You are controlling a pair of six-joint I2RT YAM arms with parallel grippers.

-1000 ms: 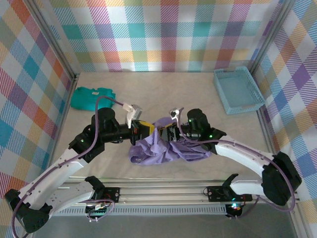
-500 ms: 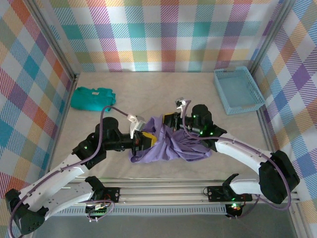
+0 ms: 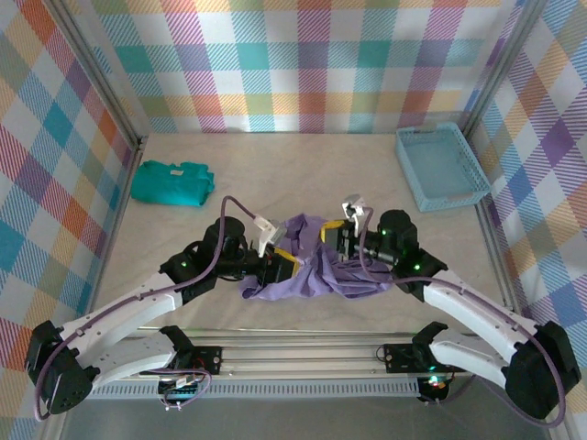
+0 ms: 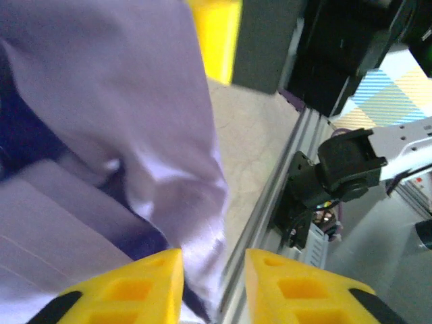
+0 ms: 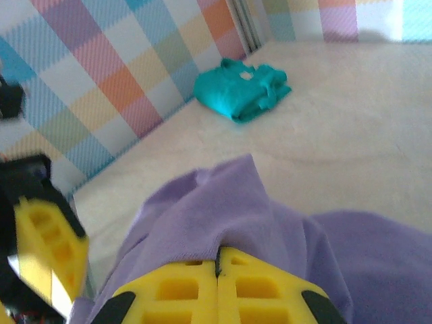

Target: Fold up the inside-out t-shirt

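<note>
Jaws of the right gripper (image 5: 217, 268) clamp shut on the inside-out t-shirt (image 3: 312, 275), likely to spread it. The left gripper (image 4: 212, 273) stands slightly parted, cloth hanging loose beside it.

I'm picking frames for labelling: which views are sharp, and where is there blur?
Top external: sharp and evenly lit, with the t-shirt crisp. Left wrist: the close fabric is smeared and soft, the yellow fingers clearer. Right wrist: soft throughout, the teal garment hazy, the left edge blurred.

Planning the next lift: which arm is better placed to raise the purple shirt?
Probably right: the right gripper is shut on a fold of the shirt, while the left gripper stands open.
</note>
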